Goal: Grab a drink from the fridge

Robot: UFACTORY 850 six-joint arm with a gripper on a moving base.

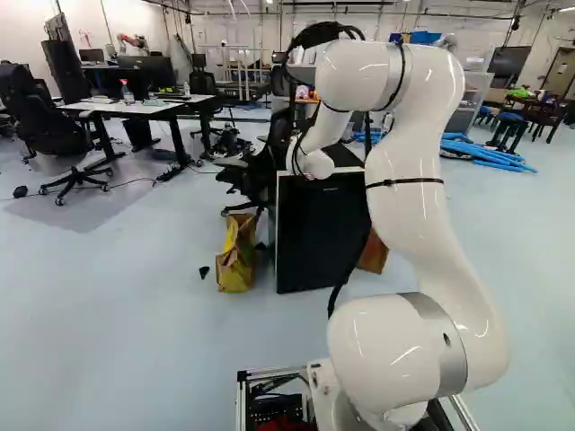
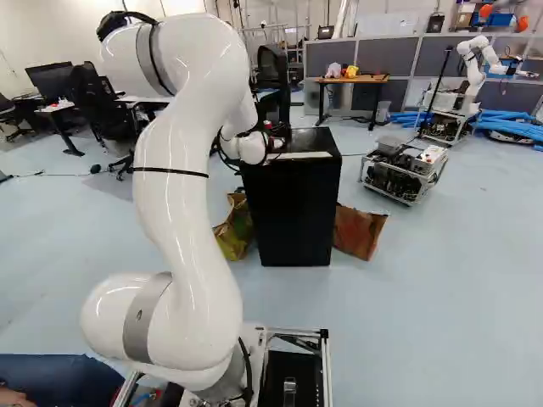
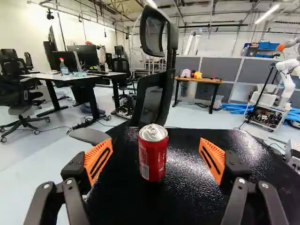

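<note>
At the far end of my arm in the right base view, the gripper (image 2: 273, 141) shows only in small part, over the top of the black fridge (image 2: 297, 212). The fridge's front looks closed in the left base view. In the wrist view, a red drink can (image 3: 153, 153) with a silver lid stands upright on the fridge's black top (image 3: 197, 187). My gripper (image 3: 156, 146) is open there, its orange pads wide apart to either side of the can. Neither pad touches it.
A paper bag (image 1: 236, 253) stands beside the fridge and another bag (image 2: 358, 231) on its other side. An office chair (image 3: 152, 101) rises close behind the fridge top. Desks (image 1: 135, 106) stand farther back; another robot (image 2: 475, 68) is beyond.
</note>
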